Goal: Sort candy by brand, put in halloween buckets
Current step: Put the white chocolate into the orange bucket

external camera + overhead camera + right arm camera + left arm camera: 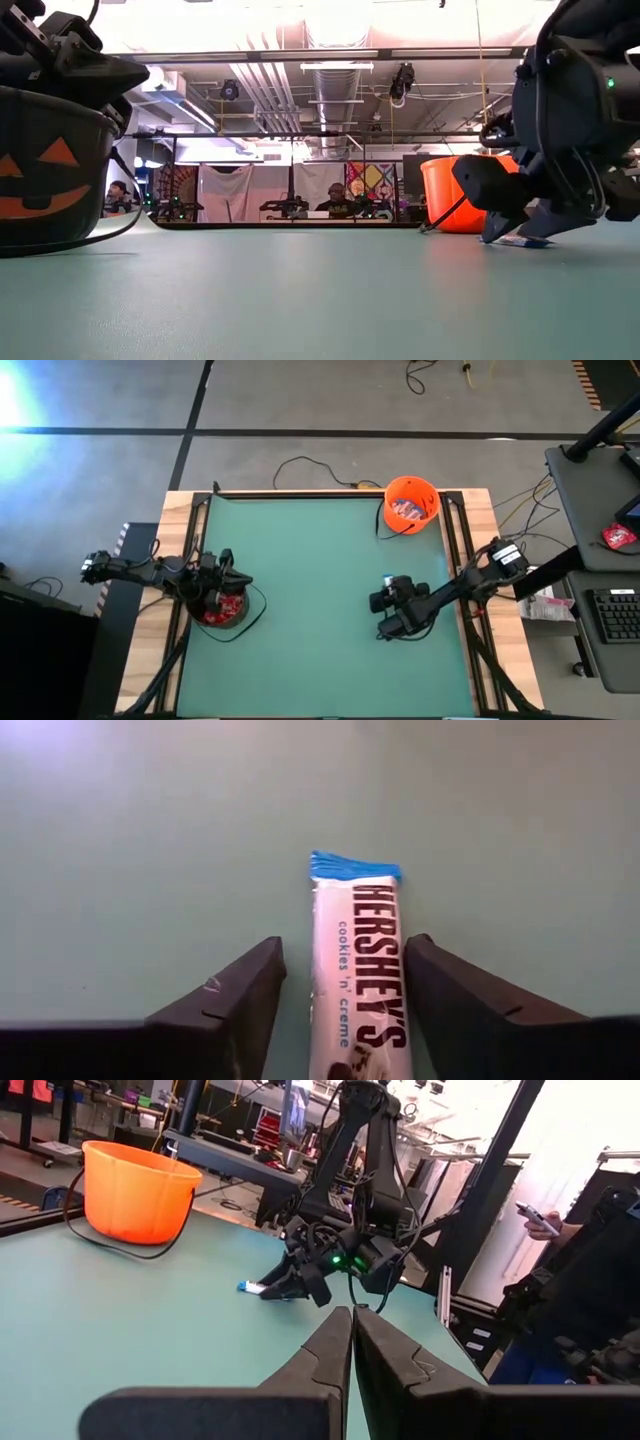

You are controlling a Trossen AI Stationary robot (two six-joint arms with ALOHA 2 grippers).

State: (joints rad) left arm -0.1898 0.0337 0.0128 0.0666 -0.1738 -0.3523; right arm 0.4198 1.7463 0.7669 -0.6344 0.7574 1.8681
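A white-and-blue candy bar [355, 970] lies flat on the green table [320, 590]. My right gripper [345, 960] is open and low over it, one finger on each side of the bar, with a narrow gap showing only at the left one. In the low view the right gripper [535, 220] slants down at the bar [522, 241]. My left gripper [352, 1335] is shut and empty above the black bucket [222, 610], which holds red packets. The orange bucket [411, 503] stands at the far edge with candy inside.
The black bucket's wire handle [255, 608] lies on the table beside it. A side desk on the right carries a pinkish-red packet [619, 536] and a keyboard [615, 615]. A person with a phone [545, 1220] stands beyond the table. The green middle of the table is bare.
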